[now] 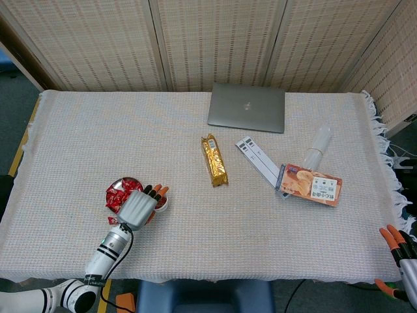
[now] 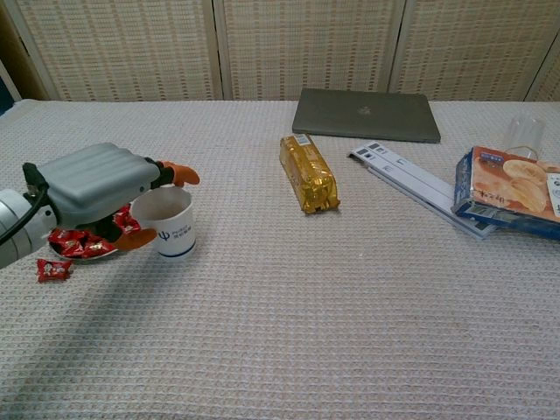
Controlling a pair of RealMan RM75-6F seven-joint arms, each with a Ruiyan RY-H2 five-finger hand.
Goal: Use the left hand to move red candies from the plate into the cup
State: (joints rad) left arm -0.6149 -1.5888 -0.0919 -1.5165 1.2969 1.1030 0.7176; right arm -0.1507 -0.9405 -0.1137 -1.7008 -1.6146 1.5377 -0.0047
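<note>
My left hand point(image 2: 94, 182) hovers over the plate point(image 2: 61, 255) of red candies point(image 2: 77, 245), its orange fingertips point(image 2: 181, 173) reaching over the rim of the white paper cup point(image 2: 172, 226). The thumb curls low beside the cup, and a red candy point(image 2: 123, 221) sits just above it. I cannot tell whether that candy is held or lies on the plate. In the head view the left hand point(image 1: 137, 207) covers most of the cup point(image 1: 161, 204), with the plate point(image 1: 121, 192) to its left. My right hand point(image 1: 399, 248) rests off the table's near right corner, fingers apart, holding nothing.
One loose red candy point(image 2: 53, 269) lies on the cloth in front of the plate. A gold snack pack point(image 2: 308, 172), a closed laptop point(image 2: 366, 114), white strips point(image 2: 420, 182), a biscuit box point(image 2: 507, 191) and a clear cup point(image 2: 525, 133) lie further right.
</note>
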